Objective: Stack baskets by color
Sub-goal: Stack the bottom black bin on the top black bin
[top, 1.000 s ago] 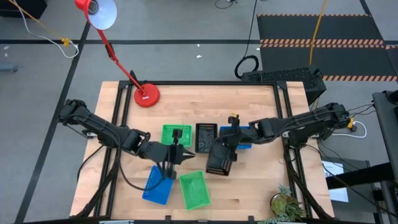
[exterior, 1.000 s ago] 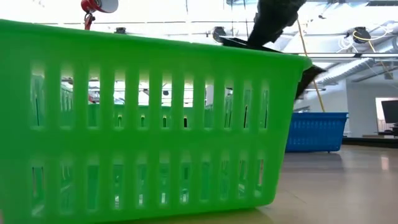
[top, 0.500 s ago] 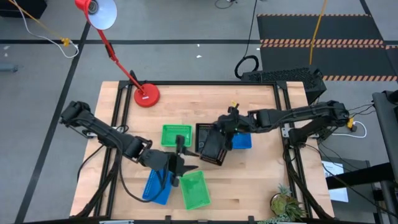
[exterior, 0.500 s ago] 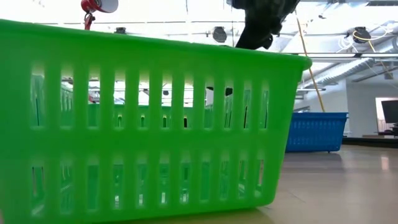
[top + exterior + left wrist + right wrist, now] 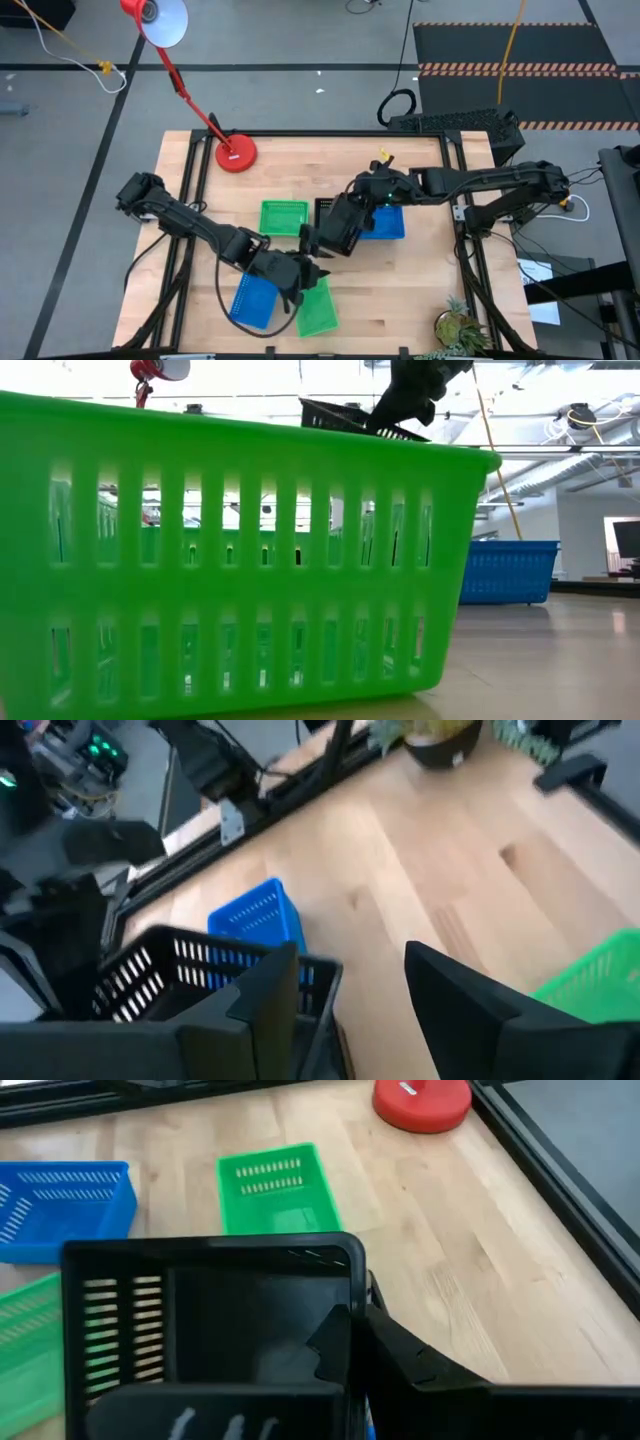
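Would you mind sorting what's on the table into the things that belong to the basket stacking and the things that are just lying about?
Part of the job:
- black basket gripped by the right gripper
- green basket at mid-table
- green basket under the open left gripper
- blue basket near the front
- blue basket on the right

Just lying about:
- red lamp base
- potted plant

Wooden table [image 5: 420,290], green baskets [image 5: 284,217], blue baskets [image 5: 250,300], red lamp base [image 5: 236,154]

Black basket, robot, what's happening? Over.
Right gripper shut on black mesh plastic basket, lifted. Left gripper open over green mesh basket. Nothing blocking.
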